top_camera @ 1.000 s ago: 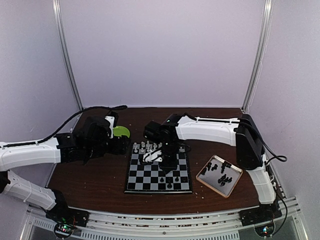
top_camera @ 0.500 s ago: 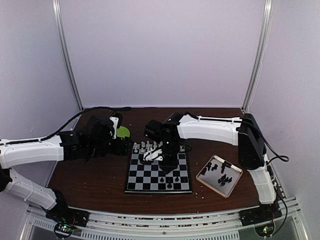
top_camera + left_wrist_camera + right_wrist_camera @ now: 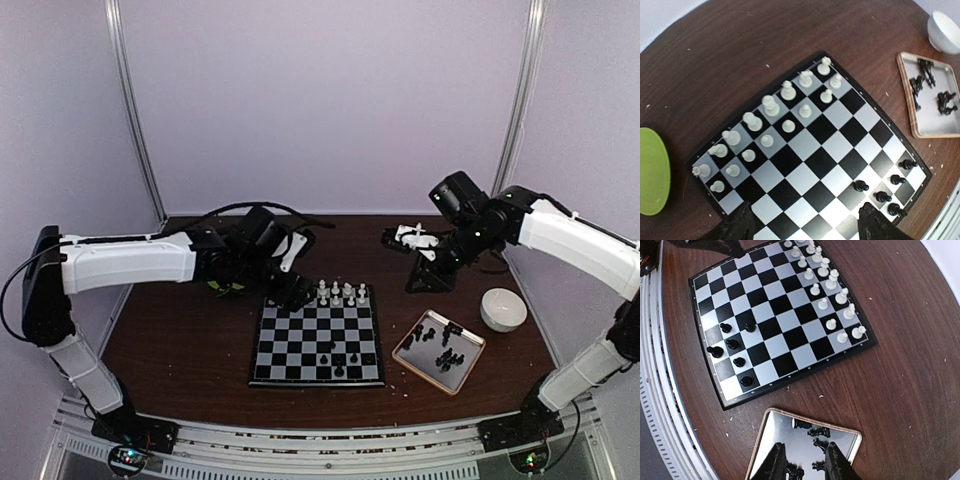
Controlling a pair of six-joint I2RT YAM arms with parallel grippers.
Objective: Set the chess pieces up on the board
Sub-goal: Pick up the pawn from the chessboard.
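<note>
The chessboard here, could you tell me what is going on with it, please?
Two robot arms are setting up the board. The white pieces stand in two rows along its far side, and a few black pieces stand on its near side. Other black pieces lie in the tray. The left hand hovers open over the far left corner, and the right hand is open near the tray.

Robotics lab test cell, plain white panels [image 3: 320, 100] and metal posts [image 3: 133, 120] behind the brown table [image 3: 190, 350], aluminium rail [image 3: 330, 452] along its near edge.
</note>
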